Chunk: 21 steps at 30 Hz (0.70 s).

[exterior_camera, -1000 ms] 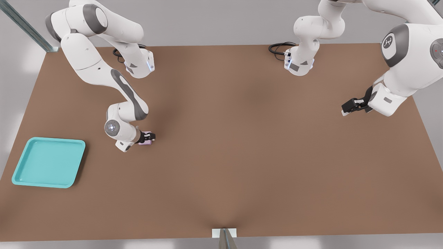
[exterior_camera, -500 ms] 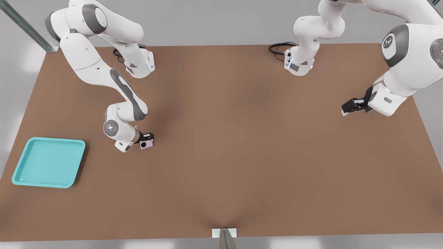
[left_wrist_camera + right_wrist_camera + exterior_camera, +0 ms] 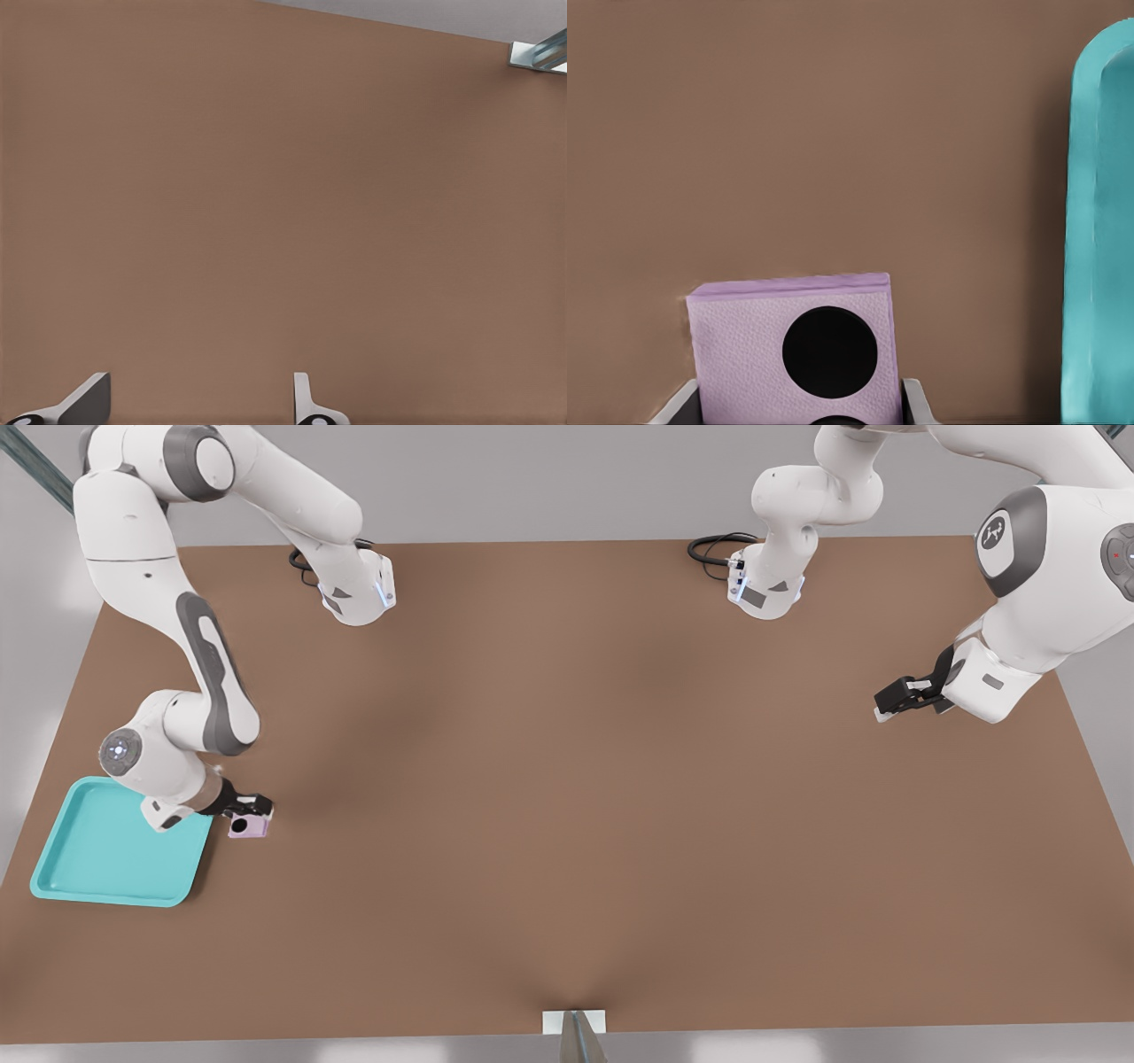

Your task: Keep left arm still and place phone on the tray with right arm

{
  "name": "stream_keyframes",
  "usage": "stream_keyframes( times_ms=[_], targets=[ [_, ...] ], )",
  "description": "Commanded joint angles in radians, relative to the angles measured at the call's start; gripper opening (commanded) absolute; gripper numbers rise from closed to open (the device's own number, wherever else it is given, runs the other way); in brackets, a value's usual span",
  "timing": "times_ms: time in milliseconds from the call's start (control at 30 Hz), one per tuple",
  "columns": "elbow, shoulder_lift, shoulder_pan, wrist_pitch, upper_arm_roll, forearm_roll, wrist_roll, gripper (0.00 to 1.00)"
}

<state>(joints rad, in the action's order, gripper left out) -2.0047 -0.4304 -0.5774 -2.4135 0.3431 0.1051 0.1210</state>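
Note:
The pale pink phone (image 3: 249, 826) hangs above the brown table, just off the tray's edge on the front view's right side, with my right gripper (image 3: 245, 812) shut on it. Its pink face and round black lenses show at the bottom of the right wrist view, where the phone (image 3: 744, 350) sits between my gripper's fingers (image 3: 918, 400). The turquoise tray (image 3: 97, 859) lies at the front view's left on the table, and its rim (image 3: 1099, 230) shows in the right wrist view. My right arm's wrist hangs over the tray's upper corner.
The brown table (image 3: 576, 797) spreads wide to the front view's right. Two arm bases (image 3: 359, 593) and a black cable (image 3: 713, 549) stand along its far edge. A metal bracket (image 3: 574, 1023) sits at the near edge.
My gripper has lifted the phone from the table and carried it towards the front view's left and nearer the table's front, up to the tray's edge.

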Motion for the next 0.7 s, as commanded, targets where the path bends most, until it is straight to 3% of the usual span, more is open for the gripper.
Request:
stream_keyframes(
  times_ms=[0,133,233,267,300,433,500,567,633,667],
  targets=[
    [0.059,-0.048,-0.080,0.051,-0.001,0.079,0.293,0.76],
    [0.316,-0.217,-0.170,0.177,-0.033,0.084,0.522,0.76],
    [0.330,-0.254,-0.168,0.177,-0.056,0.084,0.536,0.77],
    [0.328,-0.268,-0.168,0.177,-0.056,0.084,0.531,0.94],
    [0.327,-0.269,-0.167,0.177,-0.056,0.084,0.528,1.00],
    [0.368,-0.255,-0.156,0.200,-0.044,0.084,0.525,1.00],
    [0.538,-0.182,-0.118,0.464,0.060,0.087,0.428,1.00],
    [0.547,-0.007,0.105,0.617,0.097,0.142,0.077,1.00],
    [0.543,0.051,0.111,0.637,0.303,0.140,-0.228,1.00],
    [0.537,0.061,0.113,0.649,0.370,0.142,-0.320,1.00]
  ],
)
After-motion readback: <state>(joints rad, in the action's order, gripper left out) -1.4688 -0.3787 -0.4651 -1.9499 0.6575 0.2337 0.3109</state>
